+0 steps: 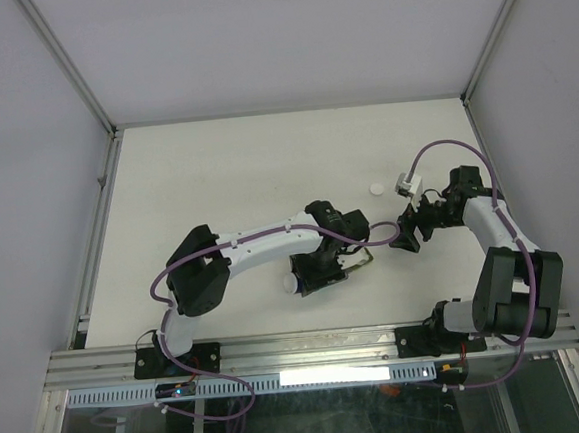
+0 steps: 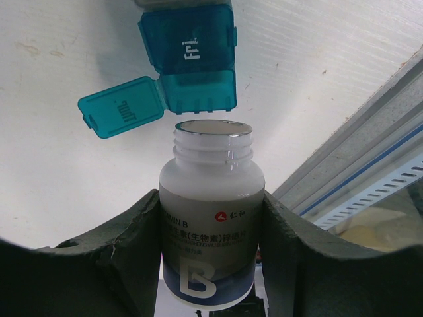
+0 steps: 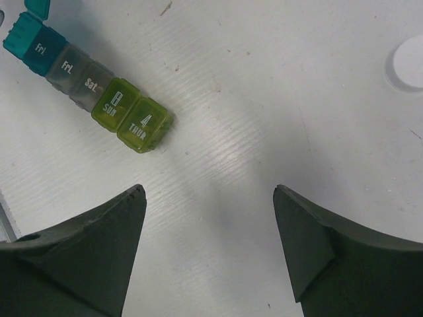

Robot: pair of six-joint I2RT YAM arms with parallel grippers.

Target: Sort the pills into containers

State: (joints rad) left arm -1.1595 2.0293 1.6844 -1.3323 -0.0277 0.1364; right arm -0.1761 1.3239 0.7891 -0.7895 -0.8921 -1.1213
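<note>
My left gripper [image 2: 210, 198] is shut on a white vitamin B bottle [image 2: 211, 218] with its cap off; its open mouth [image 2: 213, 132] points at the containers [image 2: 198, 92], a strip of small compartments. The nearest teal compartment has its lid [image 2: 122, 107] flipped open to the left. In the top view the left gripper [image 1: 324, 269] is low over the table's middle, by the strip [image 1: 359, 260]. My right gripper [image 3: 209, 191] is open and empty above bare table, right of the strip's yellow-green end [image 3: 132, 119]; it also shows in the top view [image 1: 409, 232]. No loose pills show.
A round white cap [image 1: 376, 188] lies on the table behind the grippers and shows at the right edge of the right wrist view [image 3: 406, 63]. The metal rail [image 2: 370, 152] of the table's near edge runs close to the right of the bottle.
</note>
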